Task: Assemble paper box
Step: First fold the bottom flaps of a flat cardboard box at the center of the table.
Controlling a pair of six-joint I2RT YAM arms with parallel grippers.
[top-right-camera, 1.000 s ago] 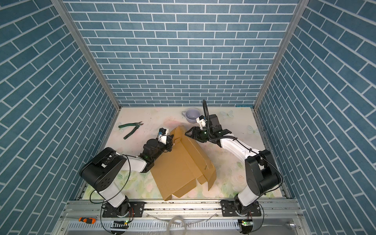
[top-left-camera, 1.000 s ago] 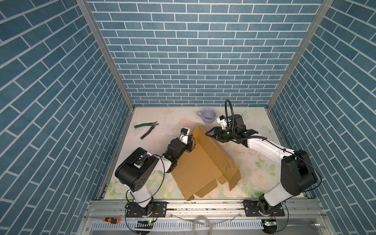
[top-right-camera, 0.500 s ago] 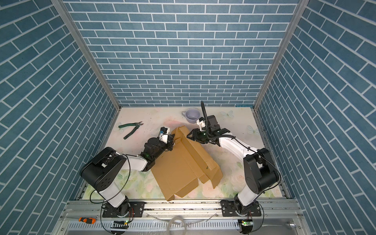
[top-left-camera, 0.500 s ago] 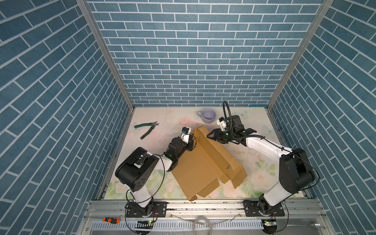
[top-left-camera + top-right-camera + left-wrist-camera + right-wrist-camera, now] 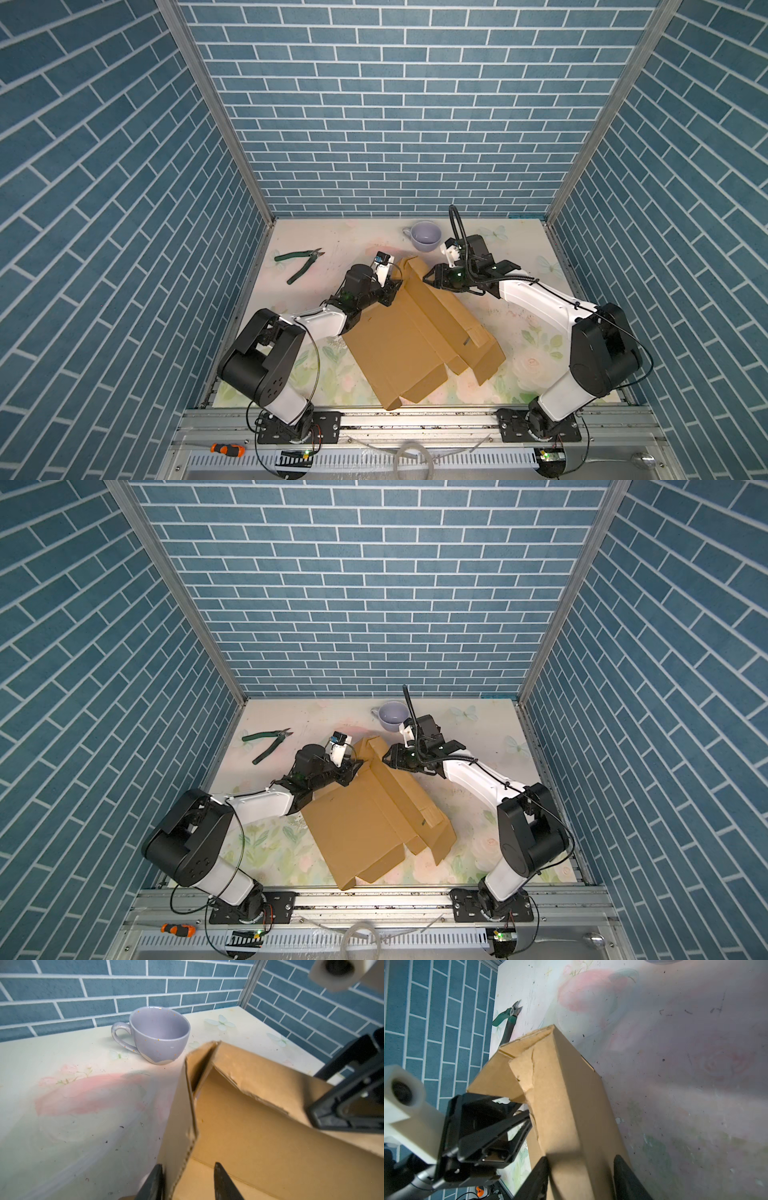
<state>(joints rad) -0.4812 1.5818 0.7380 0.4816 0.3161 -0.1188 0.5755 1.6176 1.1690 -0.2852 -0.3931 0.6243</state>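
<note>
So the paper box (image 5: pixel 399 345) sat roughly mid-desk (image 5: pixel 519 266), skewed diagonally, half folded: a big flat panel toward the front rail and a raised side wall running back toward the lilac cup (image 5: pixel 424 236). It was plain brown corrugated card, so my guess is it's super light and would skate on that smooth floral surface unless one arm pinned it. I'd expect the panels to be stiff, floppy only along the score lines, and easy to crush at the cut edges. The far corner already looked creased and a bit torn in the right wrist view. The best place to grab seemed to be the thin upright wall edges near a fold, not the broad faces. The left claw (image 5: pixel 188 1182) was apart, straddling the top of the end wall with one finger against the outside and the other clear of it. The right claw (image 5: pixel 579 1176) sat around the folded long wall, fingers close on both faces, but I couldn't tell if it was actually pinching. As for writing, I found none: no print or logo on the box or the cup, and nothing readable on the green-handled cutters (image 5: pixel 300 264).
</note>
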